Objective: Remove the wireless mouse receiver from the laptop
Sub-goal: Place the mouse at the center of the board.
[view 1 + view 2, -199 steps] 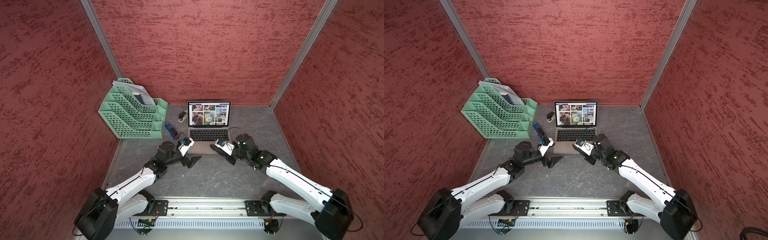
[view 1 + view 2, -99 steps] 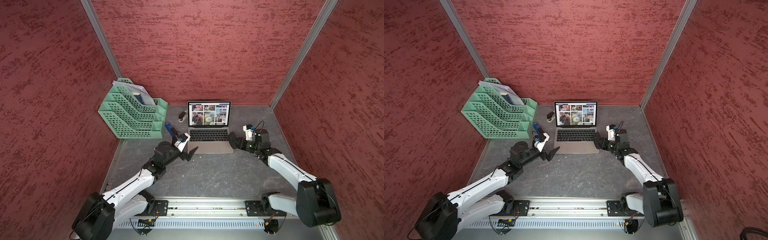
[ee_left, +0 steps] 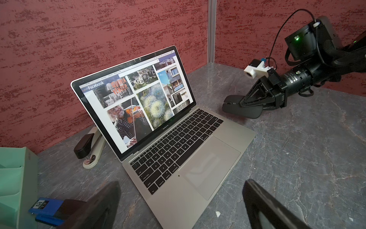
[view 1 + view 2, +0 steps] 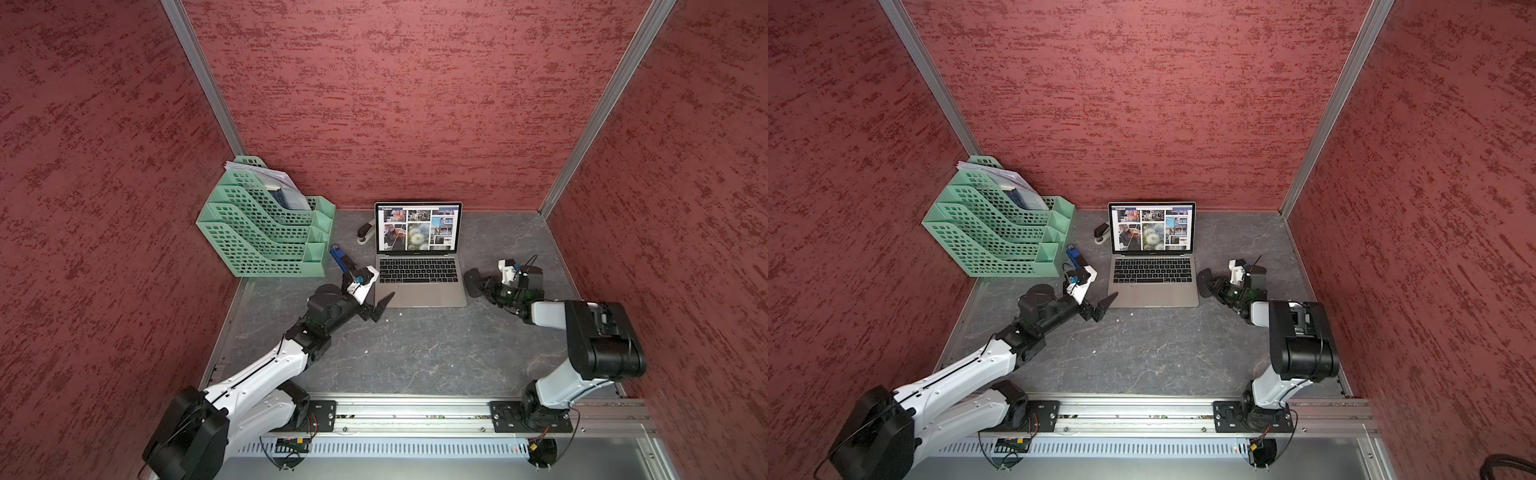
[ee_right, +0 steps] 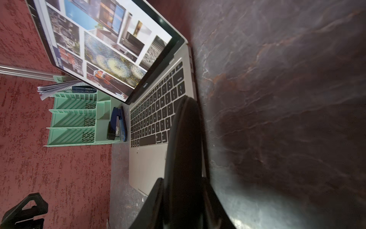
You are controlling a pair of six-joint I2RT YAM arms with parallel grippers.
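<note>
My right hand (image 3: 242, 104) clamps the black mouse (image 3: 230, 108) just right of the laptop (image 4: 419, 293), probably clearing that edge, my left hand (image 4: 374, 297) hangs released at its near-left corner, ready to brace, and I can't spot the receiver.

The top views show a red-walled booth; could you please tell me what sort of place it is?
Probably a mock office desk in a robot test cell: an open laptop, a green file rack and a stapler.
</note>
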